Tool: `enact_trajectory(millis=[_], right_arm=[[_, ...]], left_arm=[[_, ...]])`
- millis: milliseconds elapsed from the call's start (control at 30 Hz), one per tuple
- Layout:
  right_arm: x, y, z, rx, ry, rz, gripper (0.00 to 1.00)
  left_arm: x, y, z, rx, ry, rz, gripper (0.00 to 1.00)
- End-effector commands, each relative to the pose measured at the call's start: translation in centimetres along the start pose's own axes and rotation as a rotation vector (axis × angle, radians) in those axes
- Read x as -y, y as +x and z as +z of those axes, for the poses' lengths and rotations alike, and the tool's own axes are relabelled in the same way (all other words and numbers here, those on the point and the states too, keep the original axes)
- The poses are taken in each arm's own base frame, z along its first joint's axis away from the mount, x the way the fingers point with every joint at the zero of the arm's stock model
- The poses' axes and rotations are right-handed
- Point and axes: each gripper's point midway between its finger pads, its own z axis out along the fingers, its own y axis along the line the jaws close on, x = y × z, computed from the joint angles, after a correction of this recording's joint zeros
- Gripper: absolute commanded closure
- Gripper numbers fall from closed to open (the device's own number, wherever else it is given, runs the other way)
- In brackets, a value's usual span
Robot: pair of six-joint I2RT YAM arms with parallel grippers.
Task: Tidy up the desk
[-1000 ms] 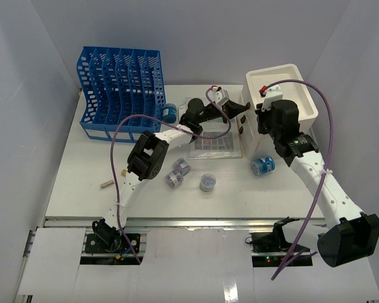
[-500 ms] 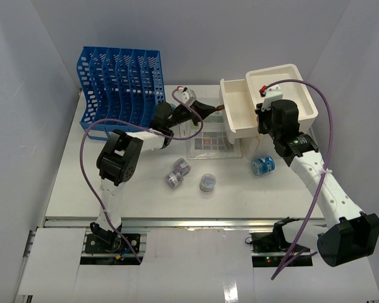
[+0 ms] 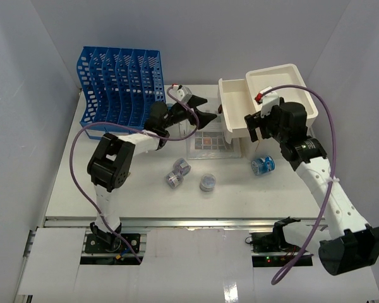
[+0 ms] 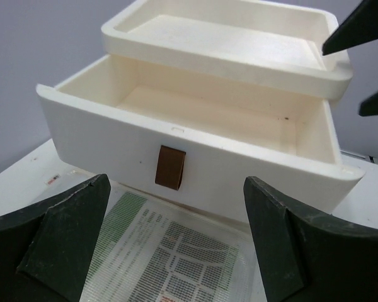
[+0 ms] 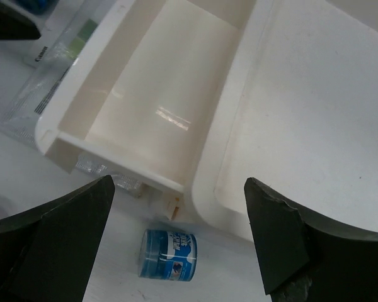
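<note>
Counter: white top under both arms, metal rail along its near edge.

Overhead view only:
- Blue slotted rack, far left corner.
- Two small jars touching, and a third jar just beside them, mid-counter.

Cream cabinet, far right corner. Its drawer stands open toward the left.
- Left wrist and overhead views show the brown pull tab on the drawer front.
- Right wrist and overhead views show the drawer's bare cream floor from above.

Printed sheet in a clear sleeve, flat near the far edge, its right end under the drawer.

Blue-labelled tub, on its side, just on the near side of the cabinet.

Left tool: fingers spread wide, released, grasping nothing. It faces the drawer front, apart from it, above the sleeve.

Right tool: fingers spread wide, released, empty. It hangs over the join of drawer and cabinet, touching neither.
</note>
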Motion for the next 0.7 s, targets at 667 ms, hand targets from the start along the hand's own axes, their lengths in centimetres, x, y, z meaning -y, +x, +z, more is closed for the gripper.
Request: enact_trajectory(millis=[667], right_arm=[[-5.9,14.9,-8.7,-0.339,-0.308,-0.252,0.08]], left_arm=[[10.0,-7.1,-21.0,-0.116,-0.526,-0.286,0.02]])
